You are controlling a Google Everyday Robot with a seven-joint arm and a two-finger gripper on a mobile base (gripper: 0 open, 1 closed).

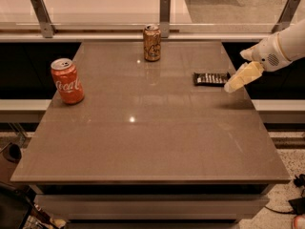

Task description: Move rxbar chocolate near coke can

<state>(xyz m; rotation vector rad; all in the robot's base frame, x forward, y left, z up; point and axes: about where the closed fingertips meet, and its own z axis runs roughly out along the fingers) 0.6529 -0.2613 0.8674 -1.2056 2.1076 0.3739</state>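
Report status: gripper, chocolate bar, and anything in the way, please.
Gripper low at right edge of table, beside bar's right end. Chocolate bar flat on table, coke can far across on left. Brown can at back, probably off the path.

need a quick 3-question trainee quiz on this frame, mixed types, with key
1. True or false: the rxbar lies right beside the coke can.
2. Which stands nearest the table's left edge? A) coke can B) brown can C) rxbar
3. Where is the gripper relative to the rxbar?

Key
1. False: the bar lies flat on the right side and the coke can stands on the left.
2. A
3. At the bar's right end, near the table's right edge. Whether they touch cannot be told.
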